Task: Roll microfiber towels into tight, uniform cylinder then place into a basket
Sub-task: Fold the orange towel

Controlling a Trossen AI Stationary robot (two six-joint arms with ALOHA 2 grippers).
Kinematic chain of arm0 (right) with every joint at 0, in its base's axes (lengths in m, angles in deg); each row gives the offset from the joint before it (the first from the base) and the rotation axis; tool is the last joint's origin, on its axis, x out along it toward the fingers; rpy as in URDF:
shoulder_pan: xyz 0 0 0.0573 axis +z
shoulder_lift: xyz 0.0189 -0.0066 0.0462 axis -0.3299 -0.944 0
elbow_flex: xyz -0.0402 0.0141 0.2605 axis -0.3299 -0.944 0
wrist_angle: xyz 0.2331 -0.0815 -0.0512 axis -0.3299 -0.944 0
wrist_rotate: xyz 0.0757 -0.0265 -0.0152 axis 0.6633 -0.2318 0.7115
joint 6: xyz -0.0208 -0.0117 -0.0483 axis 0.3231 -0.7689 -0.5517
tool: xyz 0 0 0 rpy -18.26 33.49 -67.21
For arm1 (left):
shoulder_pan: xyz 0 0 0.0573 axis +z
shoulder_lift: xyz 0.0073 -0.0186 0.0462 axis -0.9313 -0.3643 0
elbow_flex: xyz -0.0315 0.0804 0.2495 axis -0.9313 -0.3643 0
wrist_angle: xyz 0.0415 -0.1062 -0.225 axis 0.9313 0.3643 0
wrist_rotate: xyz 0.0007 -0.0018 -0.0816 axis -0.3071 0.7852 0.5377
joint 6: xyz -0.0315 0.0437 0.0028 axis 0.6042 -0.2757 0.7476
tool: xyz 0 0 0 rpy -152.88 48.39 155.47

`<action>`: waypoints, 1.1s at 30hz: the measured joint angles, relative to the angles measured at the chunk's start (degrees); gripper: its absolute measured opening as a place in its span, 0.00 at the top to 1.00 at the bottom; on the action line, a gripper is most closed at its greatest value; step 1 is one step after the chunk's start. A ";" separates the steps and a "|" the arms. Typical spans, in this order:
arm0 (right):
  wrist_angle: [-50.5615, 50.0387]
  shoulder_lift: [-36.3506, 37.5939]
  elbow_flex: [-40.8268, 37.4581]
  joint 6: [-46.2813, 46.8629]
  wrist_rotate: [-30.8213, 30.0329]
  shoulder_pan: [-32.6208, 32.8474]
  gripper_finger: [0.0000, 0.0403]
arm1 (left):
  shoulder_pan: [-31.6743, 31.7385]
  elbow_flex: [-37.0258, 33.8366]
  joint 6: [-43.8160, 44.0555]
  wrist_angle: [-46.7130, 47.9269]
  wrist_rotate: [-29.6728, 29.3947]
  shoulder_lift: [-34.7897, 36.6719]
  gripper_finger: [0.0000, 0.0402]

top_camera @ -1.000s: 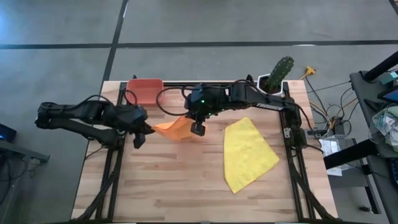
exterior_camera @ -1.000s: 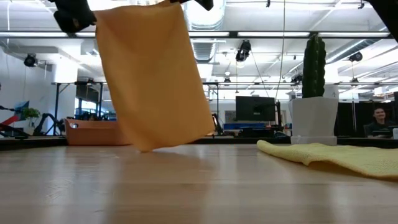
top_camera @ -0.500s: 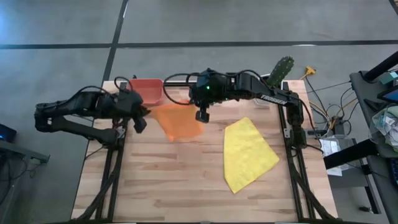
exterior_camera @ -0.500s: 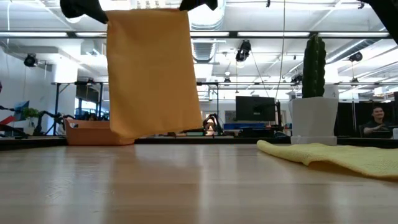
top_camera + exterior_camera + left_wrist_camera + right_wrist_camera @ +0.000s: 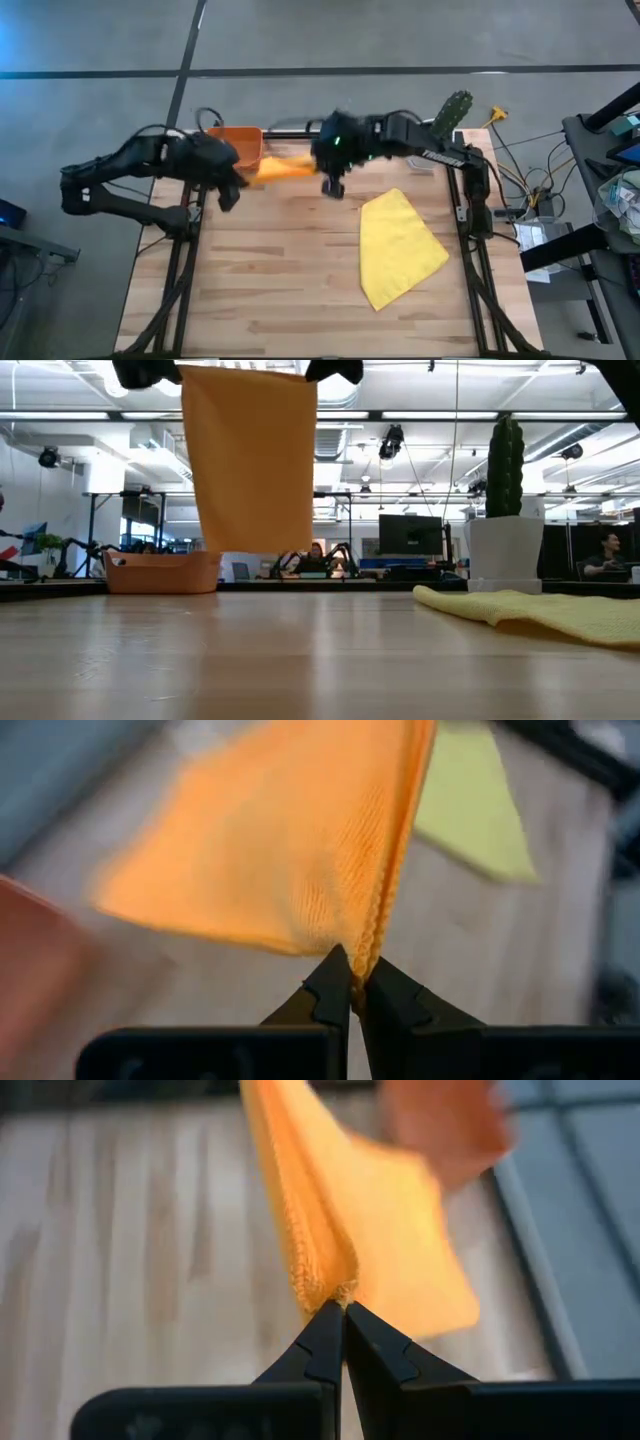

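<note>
left gripper (image 5: 228,196), right gripper (image 5: 333,186) raised at far edge, jaws closed.

In the high view the orange towel (image 5: 280,166) is only a blurred streak between the two grippers, and its shape cannot be read. The left gripper (image 5: 232,192) hides part of the basket (image 5: 243,139), and the right gripper (image 5: 331,186) is smeared too.

In the low view both grippers are cut off by the top edge, so only dark lumps show at the towel's upper corners. The towel covers part of the basket behind it.

In the left wrist view the towel blurs away from the fingertips (image 5: 335,982); the yellow towel (image 5: 470,815) beyond is soft-edged. In the right wrist view the basket (image 5: 445,1120) is a blur past the fingertips (image 5: 328,1335).
</note>
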 joint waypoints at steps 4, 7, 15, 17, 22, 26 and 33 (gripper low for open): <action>-1.95 -1.62 -3.71 0.38 0.15 4.21 0.98 | -5.90 -7.00 3.59 -0.68 5.21 -1.74 1.00; 2.53 -2.10 -9.56 2.60 1.21 7.43 0.98 | -11.44 -14.36 6.13 -4.05 7.35 -3.15 1.00; 15.52 -2.18 -25.33 16.45 11.91 15.43 0.98 | -25.55 -34.18 22.75 -31.68 20.77 -4.80 1.00; 17.41 -2.18 -27.93 19.01 13.10 17.33 0.98 | -28.27 -37.27 27.42 -38.63 20.69 -4.19 1.00; 22.12 -2.09 -32.02 24.85 13.60 20.96 0.98 | -30.47 -40.40 32.83 -46.45 19.96 -2.56 1.00; 22.82 -2.08 -32.55 26.17 12.71 21.89 0.98 | -30.39 -40.07 30.71 -46.59 19.52 -1.36 1.00; 22.83 -2.01 -33.11 24.02 5.14 20.22 0.98 | -28.97 -40.77 23.49 -42.41 14.77 -3.18 1.00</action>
